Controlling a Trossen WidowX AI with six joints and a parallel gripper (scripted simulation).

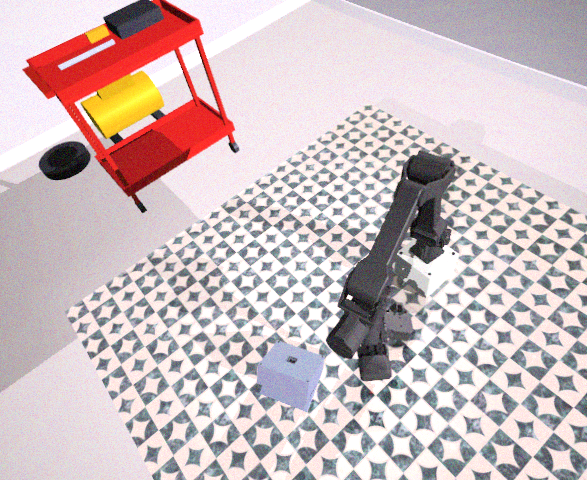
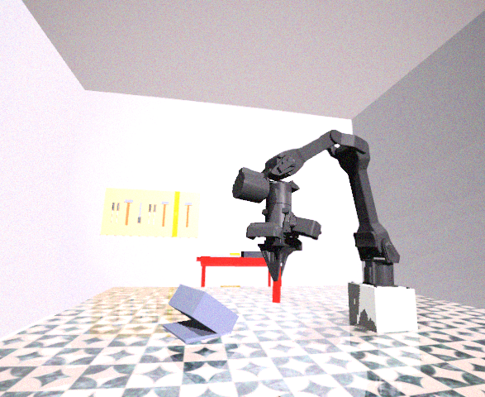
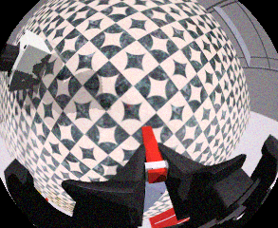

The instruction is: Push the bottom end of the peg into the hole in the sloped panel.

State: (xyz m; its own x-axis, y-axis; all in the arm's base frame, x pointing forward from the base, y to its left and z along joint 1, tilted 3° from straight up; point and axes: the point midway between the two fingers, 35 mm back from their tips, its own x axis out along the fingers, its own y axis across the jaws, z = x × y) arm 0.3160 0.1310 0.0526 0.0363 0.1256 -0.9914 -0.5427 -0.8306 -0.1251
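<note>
A red peg with a white band is held in my gripper, which is shut on it. The peg hangs nearly upright above the floor, its lower end free below the fingertips. In the top view the peg and fingertips are hidden behind the arm. The pale blue block with the sloped panel stands to the left of the gripper in the top and exterior views, apart from the peg. Its small dark hole shows in the upper face in the top view; its exact shape is hard to tell.
The arm's white base block stands to the right of the gripper in the exterior view. A red cart with a yellow cylinder is farther off, with a black tyre beside it. A yellow tool board hangs on the wall.
</note>
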